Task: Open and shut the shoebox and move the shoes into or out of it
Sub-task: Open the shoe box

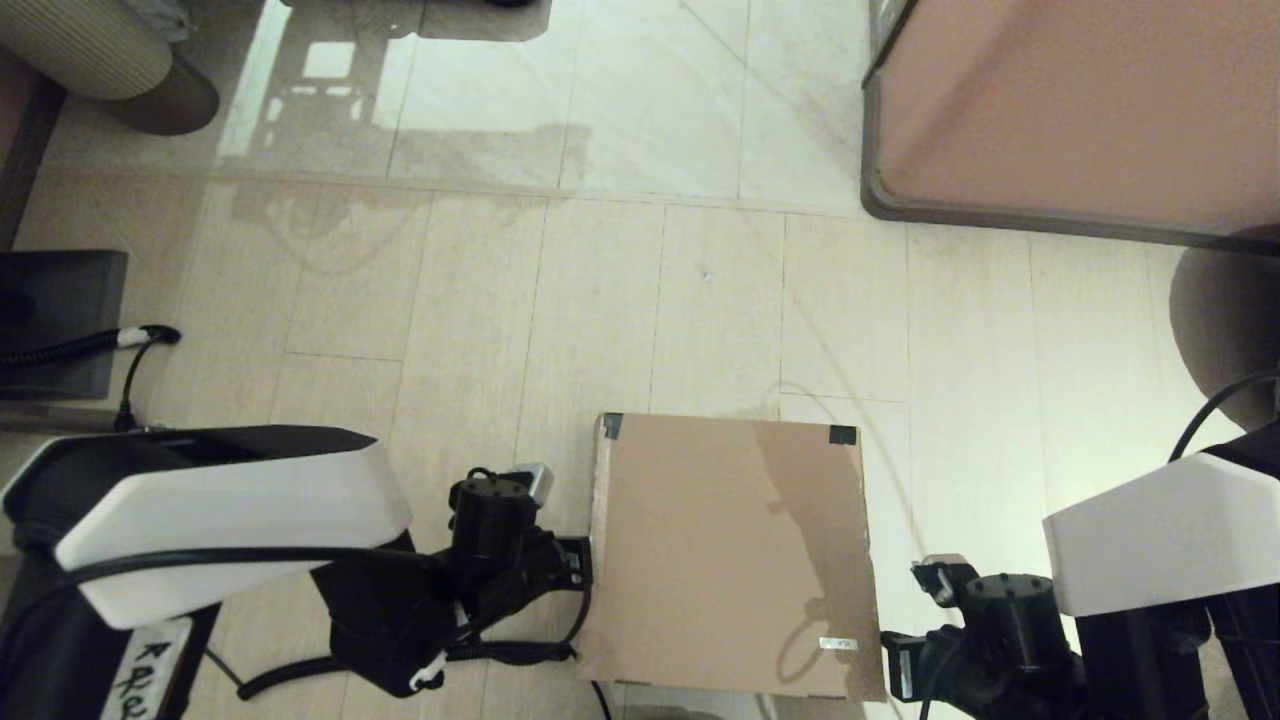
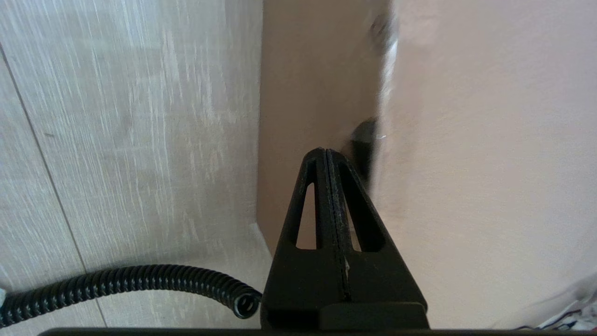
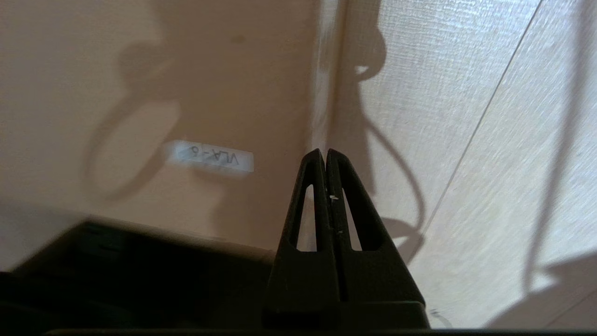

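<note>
Cardboard shoebox, lid down, on pale floor.
Flanked by left gripper just beside its left wall and right gripper at its right edge; fingers pressed together, empty. White sticker on lid.

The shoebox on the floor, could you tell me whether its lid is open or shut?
Shut. The shoebox shows only its flat brown lid from the head view, lying level, both taped corners down; no inside or shoes visible.
</note>
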Available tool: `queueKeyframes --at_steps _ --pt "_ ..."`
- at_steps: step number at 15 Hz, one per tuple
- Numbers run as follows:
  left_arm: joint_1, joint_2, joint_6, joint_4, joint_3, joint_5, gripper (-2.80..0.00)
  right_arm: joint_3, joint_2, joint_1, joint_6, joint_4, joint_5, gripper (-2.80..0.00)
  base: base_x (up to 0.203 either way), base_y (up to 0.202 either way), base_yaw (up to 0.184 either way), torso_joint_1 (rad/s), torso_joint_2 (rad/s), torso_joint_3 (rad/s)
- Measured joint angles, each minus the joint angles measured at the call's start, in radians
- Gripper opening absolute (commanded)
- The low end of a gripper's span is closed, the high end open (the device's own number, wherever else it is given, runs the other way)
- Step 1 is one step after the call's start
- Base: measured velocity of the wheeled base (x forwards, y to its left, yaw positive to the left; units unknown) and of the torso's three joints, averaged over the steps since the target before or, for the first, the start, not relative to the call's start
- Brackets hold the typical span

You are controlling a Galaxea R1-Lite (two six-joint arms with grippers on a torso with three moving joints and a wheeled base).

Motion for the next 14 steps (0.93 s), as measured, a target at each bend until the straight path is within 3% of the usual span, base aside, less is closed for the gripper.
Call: queueKeyframes --at_steps 6,9,14 --pt "0.001 -0.115 -0.007 0.003 0.079 0.016 -2.80 0.068 -0.094 0.000 0.105 0.000 0.001 -2.80 0.000 0.000 0.000 0.000 0.00 0.000" --pt "0.006 -0.127 -0.012 0.000 0.094 0.026 -2.80 0.071 -0.082 -0.004 0.095 0.000 -0.022 -2.80 0.000 0.000 0.000 0.000 0.00 0.000" --pt "0.004 -0.050 -0.011 -0.002 0.004 0.051 -2.80 -0.022 -0.010 -0.001 0.054 0.000 -0.134 -2.80 0.000 0.000 0.000 0.000 0.00 0.000"
